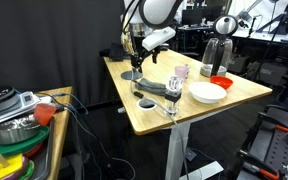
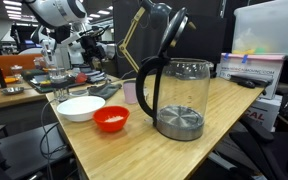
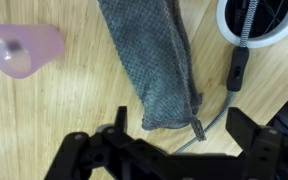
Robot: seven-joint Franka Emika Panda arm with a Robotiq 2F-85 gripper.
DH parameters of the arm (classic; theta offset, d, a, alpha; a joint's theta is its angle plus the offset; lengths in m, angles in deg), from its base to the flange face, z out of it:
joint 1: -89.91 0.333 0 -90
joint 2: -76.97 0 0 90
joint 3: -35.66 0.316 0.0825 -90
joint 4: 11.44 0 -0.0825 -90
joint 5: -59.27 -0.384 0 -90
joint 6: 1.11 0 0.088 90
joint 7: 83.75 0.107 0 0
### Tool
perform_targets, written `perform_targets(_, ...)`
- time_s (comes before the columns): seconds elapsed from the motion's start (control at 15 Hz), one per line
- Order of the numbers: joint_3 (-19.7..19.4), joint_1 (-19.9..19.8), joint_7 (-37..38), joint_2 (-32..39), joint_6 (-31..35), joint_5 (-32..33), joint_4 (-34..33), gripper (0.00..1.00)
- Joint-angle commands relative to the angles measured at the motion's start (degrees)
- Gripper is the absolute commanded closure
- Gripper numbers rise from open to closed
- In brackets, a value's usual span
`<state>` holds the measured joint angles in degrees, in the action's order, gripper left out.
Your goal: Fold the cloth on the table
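Note:
The grey cloth (image 3: 149, 65) lies on the light wood table (image 3: 44, 110) as a long, bunched strip. In the wrist view it runs from the top edge down to a short loop tag at its lower end. My gripper (image 3: 179, 112) hangs open above that lower end, one black finger on each side, holding nothing. In an exterior view the gripper (image 1: 136, 60) hovers over the far part of the table (image 1: 239, 100), and the cloth (image 1: 156, 89) is a grey patch near the middle.
A pink cup (image 3: 24, 50) lies beside the cloth. On the other side are a grey cable with a black switch (image 3: 239, 68) and a white-rimmed round object (image 3: 269, 30). A white bowl (image 1: 207, 92), red bowl (image 1: 221, 81) and kettle (image 2: 179, 95) stand further along. A cluttered lower surface (image 1: 19, 130) is nearby.

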<state>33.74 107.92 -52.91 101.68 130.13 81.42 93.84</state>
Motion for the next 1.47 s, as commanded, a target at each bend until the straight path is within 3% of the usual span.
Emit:
perform_targets(0.0,0.2,-0.4,1.0,0.6,-0.2,-0.6,-0.2,0.00)
perform_targets(0.73,-2.4,1.5,15.2,6.0,-1.0,2.0,0.1,0.01)
perform_targets(0.8,-2.3,1.6,16.0,6.3,-0.9,2.0,0.3,0.18)
perform_targets(1.4,-2.1,1.8,19.2,6.3,-0.3,2.4,0.5,0.82)
